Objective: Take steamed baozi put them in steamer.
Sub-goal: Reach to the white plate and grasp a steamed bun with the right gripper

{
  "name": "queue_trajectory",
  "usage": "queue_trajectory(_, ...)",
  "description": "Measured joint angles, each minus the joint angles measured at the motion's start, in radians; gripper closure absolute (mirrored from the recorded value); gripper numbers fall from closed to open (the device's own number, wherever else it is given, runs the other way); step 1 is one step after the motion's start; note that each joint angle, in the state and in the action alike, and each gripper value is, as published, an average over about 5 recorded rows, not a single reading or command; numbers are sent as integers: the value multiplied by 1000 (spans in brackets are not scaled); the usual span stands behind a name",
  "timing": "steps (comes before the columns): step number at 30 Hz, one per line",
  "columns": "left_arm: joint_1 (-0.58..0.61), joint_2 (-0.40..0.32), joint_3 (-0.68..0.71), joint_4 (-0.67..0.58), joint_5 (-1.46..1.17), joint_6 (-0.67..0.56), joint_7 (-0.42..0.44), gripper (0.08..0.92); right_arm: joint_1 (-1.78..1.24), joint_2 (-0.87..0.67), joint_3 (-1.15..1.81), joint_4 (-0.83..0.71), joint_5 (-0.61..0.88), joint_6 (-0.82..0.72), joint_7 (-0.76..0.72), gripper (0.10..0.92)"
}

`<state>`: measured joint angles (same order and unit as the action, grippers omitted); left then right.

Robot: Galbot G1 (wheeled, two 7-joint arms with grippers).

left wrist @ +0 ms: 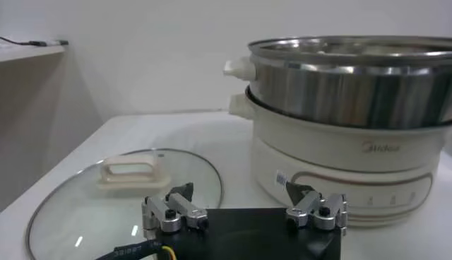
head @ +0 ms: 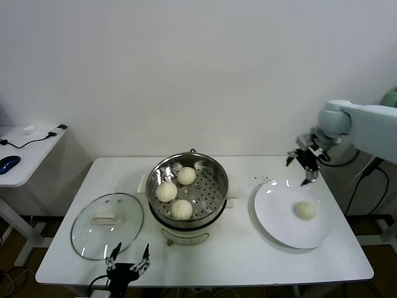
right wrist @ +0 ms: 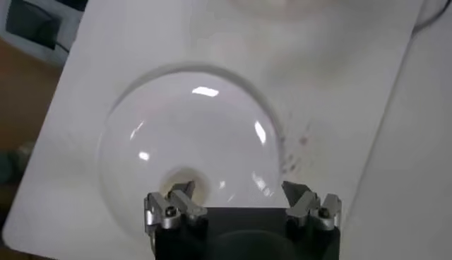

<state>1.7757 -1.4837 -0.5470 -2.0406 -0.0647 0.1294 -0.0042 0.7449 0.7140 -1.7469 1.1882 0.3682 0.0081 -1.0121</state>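
We count three baozi (head: pixel 178 192) already in the steamer (head: pixel 214 167), lying on its perforated tray, so most of the job looks done. One baozi (head: pixel 305 210) is left on the white plate (head: pixel 279 226), towards the plate's right side, and we judge it the last to move. Our right gripper (head: pixel 303 164) hangs above the plate's far edge with its fingers apart and nothing between them; in its wrist view the bun just peeks out beside one finger. Our left gripper (head: pixel 129 260) sits parked at the near edge of the tabletop (head: pixel 248 261), fingers apart and empty, just in front of the glass lid (head: pixel 107 225). The buns are smooth, domed and cream-white, and the three in the pot cluster towards its left half, leaving room on the right
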Motion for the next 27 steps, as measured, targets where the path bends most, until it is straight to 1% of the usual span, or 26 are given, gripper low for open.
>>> queue_trajectory(5, 7, -2, -1, 0, 1, -1, 0, 177, -118, -43, 80, -41, -32, -57, 21, 203)
queue_trajectory(11, 13, -5, -2, 6, 6, -6, -1, 177, -253, -59, 182, -95, -68, -100, 43, 203)
queue_trajectory(24, 16, -9, -4, 10, 9, -6, -1, 177, -453, -25, 342, -195, -116, -140, 83, 202)
queue_trajectory(27, 19, -9, -6, 10, 9, -7, -1, 177, -475, -14, 364, -206, -119, -145, 91, 218)
